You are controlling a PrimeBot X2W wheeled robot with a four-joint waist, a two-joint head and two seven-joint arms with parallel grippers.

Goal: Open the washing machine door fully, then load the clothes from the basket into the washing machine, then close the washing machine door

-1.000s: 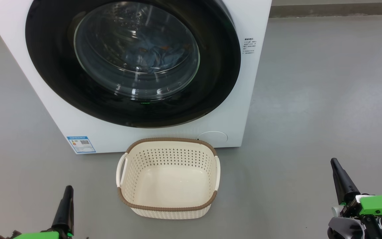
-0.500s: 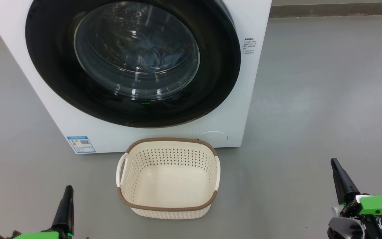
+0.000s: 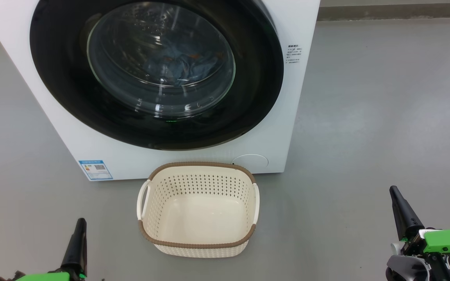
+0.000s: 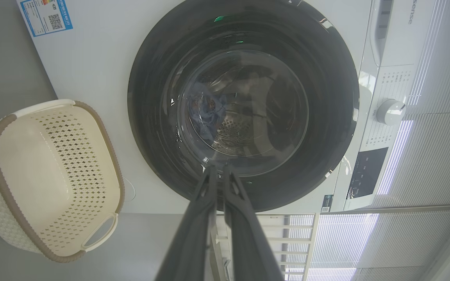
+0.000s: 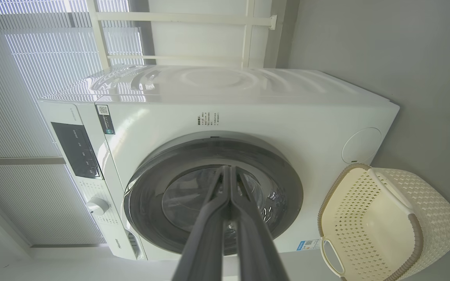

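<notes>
At 7 o'clock in my head view, the left gripper hovers over the grey floor, its two dark fingers pressed together on nothing. At 4 o'clock the right gripper is likewise pinched closed and empty. Between them, at 6 o'clock, I see the basket upright on the floor and empty, just in front of the washing machine. Beyond it, from 11 to 12 o'clock, the washing machine door sits closed against the white front. The clothes lie behind its glass, blue with orange specks.
</notes>
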